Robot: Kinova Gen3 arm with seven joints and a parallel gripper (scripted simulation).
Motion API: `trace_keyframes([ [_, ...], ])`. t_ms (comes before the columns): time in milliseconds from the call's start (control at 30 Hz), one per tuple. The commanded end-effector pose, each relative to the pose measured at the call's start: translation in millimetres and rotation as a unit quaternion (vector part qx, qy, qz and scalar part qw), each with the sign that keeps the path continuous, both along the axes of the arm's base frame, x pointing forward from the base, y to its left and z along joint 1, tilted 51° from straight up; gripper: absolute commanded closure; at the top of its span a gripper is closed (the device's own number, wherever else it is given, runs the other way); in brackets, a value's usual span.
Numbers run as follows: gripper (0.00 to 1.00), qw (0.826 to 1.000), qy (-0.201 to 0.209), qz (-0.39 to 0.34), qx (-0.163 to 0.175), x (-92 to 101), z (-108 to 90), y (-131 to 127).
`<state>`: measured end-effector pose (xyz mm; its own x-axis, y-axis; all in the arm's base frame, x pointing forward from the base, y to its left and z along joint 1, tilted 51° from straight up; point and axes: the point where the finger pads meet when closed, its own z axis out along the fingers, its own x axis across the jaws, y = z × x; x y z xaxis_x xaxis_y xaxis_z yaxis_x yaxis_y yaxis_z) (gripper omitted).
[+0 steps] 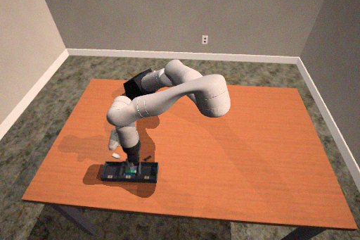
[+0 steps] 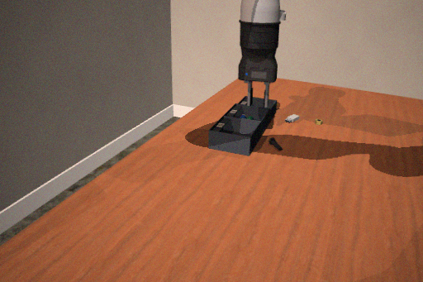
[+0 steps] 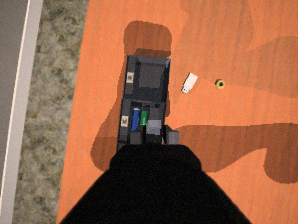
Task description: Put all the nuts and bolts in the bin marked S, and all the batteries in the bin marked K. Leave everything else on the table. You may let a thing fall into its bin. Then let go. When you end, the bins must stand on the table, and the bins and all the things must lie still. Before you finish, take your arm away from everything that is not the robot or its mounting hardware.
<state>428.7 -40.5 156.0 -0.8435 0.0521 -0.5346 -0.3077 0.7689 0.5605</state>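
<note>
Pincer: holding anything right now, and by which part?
Nothing is held. The pincer stands open above the bin tray; the green battery lies loose in the middle compartment beside a blue battery.

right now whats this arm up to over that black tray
The gripper hangs open above the black bin tray and holds nothing. A green battery and a blue battery lie side by side in one compartment. A dark bolt, a small nut and a white stick lie on the table.
</note>
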Motion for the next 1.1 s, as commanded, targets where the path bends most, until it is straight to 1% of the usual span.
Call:
trace_keyframes([
  [0,0.38,0.998,-0.049,0.037,-0.027,-18.5,8.9,12.7],
  [33,0.38,0.996,-0.065,0.053,-0.038,-25.4,10.2,17.3],
  [100,0.38,0.992,-0.083,0.075,-0.053,-39.1,12.8,26.4],
  [167,0.38,0.992,-0.083,0.075,-0.053,-39.1,12.8,26.4],
  [200,0.38,0.986,-0.112,0.100,-0.072,-45.9,14.1,31.0],
  [233,0.38,0.982,-0.127,0.115,-0.083,-52.8,15.4,35.6],
  [300,0.38,0.975,-0.145,0.137,-0.097,-66.5,18.0,44.7],
  [400,0.38,0.962,-0.174,0.172,-0.120,-68.3,18.3,45.9],
  [467,0.38,0.951,-0.202,0.191,-0.136,-67.7,19.1,46.3],
  [500,0.38,0.949,-0.208,0.194,-0.139,-67.4,19.3,46.3],
  [1067,0.38,0.949,-0.208,0.194,-0.139,-68.2,17.9,45.6],
])
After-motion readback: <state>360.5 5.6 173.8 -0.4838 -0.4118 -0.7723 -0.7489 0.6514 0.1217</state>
